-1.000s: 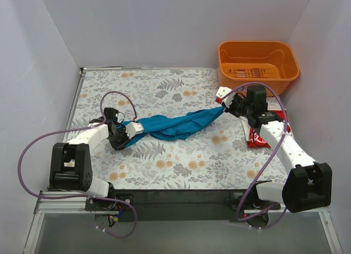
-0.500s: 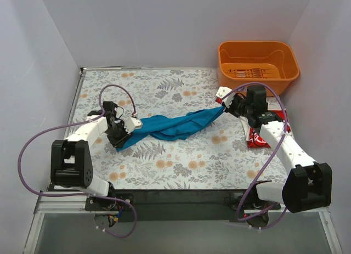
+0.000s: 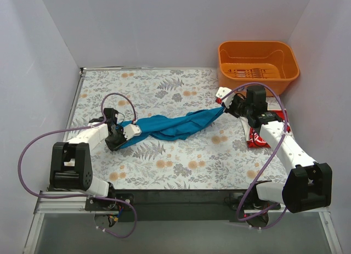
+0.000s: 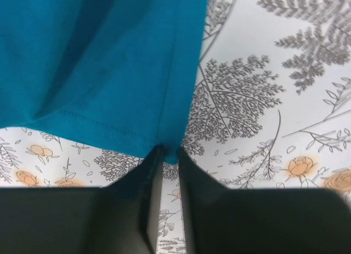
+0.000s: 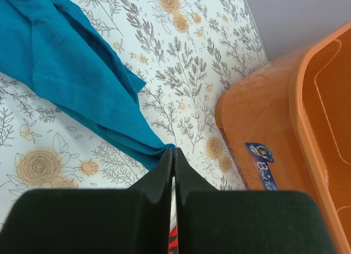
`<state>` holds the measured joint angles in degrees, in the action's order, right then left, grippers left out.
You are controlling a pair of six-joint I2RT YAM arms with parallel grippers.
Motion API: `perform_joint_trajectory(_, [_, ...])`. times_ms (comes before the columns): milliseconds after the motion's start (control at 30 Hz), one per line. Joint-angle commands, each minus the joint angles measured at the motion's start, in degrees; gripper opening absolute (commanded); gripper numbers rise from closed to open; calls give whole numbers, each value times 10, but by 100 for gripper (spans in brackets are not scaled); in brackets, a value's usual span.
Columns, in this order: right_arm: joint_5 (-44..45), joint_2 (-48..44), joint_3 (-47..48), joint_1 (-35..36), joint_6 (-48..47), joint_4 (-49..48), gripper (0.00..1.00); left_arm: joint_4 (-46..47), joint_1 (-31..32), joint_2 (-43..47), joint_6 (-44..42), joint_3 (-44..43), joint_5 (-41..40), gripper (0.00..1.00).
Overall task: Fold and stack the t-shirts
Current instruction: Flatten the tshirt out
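Holding the teal shirt [image 3: 173, 126] strung out as a bunched, twisted band across the middle of the bench [image 3: 164, 171], sagging partly onto the floral surface. Pinched at one end by the left tool [image 3: 127, 131], jaws narrow on a hem corner, with only a small bite of cloth between them in the wrist view. Pinched at the other end by the right tool [image 3: 224, 103], jaws almost together on a thin tip of fabric, just beside the orange basket [image 3: 258, 65]. Lying crumpled under the right arm near the bench's right edge: a red item with white markings. Likely to slip free at either end under a harder pull, given such shallow grips. Likely to land roped rather than flat, being twisted along its length. Risk too of nudging the basket or dragging the red item with the right forearm on any outward swing.
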<state>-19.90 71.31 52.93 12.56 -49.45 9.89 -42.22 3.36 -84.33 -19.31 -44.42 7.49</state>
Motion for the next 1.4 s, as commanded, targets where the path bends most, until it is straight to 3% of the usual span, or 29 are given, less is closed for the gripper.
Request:
perform_joint_trajectory(0, [-9,-14,22,4,8,-2,1,20,-5,-39,-20,40,-6,8])
perform_joint_trajectory(33, [-10,-14,23,5,8,-2,1,14,-5,-40,-22,39,0,1])
perform_joint_trajectory(167, [-13,-18,26,5,9,-2,1,-7,-6,-48,1,11,23,0])
perform_joint_trajectory(500, [13,-10,86,6,35,-23,1,-86,-55,-32,100,-231,141,0])
perform_joint_trajectory(667, [45,13,154,5,64,-71,1,-26,-99,-39,240,-382,187,0])
perform_joint_trajectory(900, [116,53,260,5,86,-175,1,106,-117,-29,381,-477,165,0])
perform_joint_trajectory(1100, [150,90,346,5,85,-243,1,228,-124,-24,454,-536,113,0])
perform_joint_trajectory(1367, [176,115,462,5,71,-287,1,319,-128,5,462,-573,61,0])
